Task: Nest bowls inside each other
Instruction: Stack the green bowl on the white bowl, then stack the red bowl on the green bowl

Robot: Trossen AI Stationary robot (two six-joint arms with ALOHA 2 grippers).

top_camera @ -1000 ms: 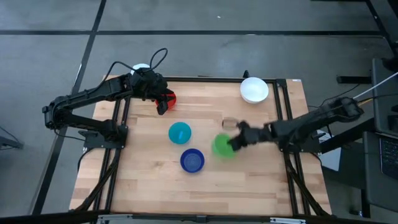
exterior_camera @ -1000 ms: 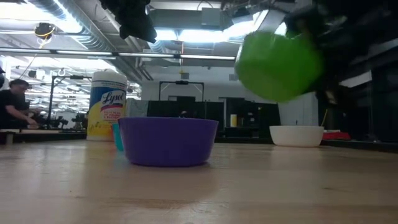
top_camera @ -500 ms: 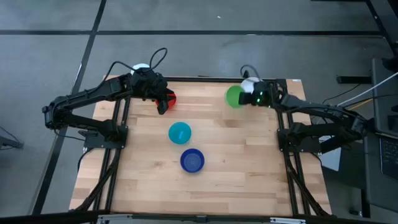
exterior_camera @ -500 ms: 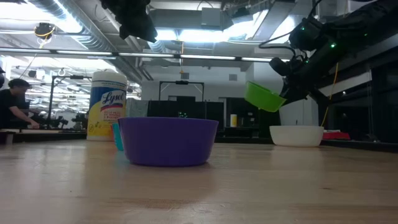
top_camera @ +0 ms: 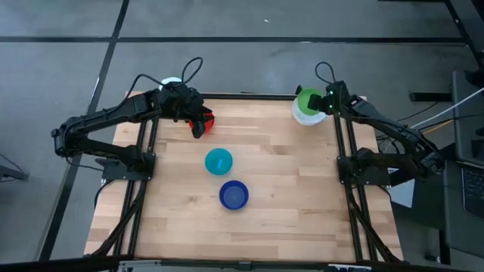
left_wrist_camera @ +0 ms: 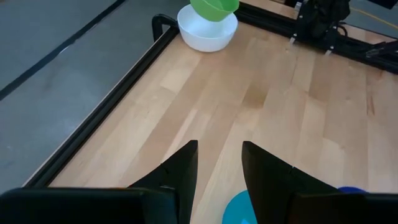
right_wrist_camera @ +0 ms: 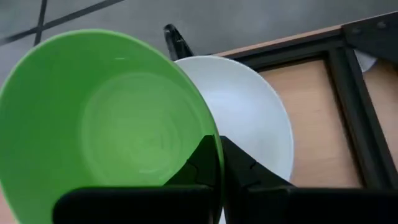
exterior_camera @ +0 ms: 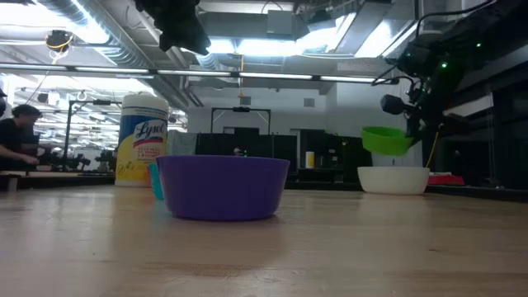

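Observation:
My right gripper is shut on the green bowl and holds it over the white bowl, which stands on its base at the table's far right corner. In the low view the green bowl hangs clear above the white bowl. My left gripper stands open high over the red bowl at the far left and partly hides it. The teal bowl and the dark blue bowl stand apart near the table's middle. My right gripper pinches the green bowl's rim on its right side, one finger inside the bowl and one outside. The fingers slant down from the table's right. The bowl is lifted clear, mouth up and slightly tilted, over the white bowl.
A white-lidded jar with a yellow label stands at the far left behind my left gripper. Black frame rails run along the table's left and right sides. Bare wood lies near and to the right of the dark blue bowl. A person is in the room beyond.
My right gripper has carried the green bowl from beside the dark blue bowl toward the table's far right corner, to above the white bowl. It has turned on the way, and the bowl has come from steeply tipped to nearly level, mouth up.

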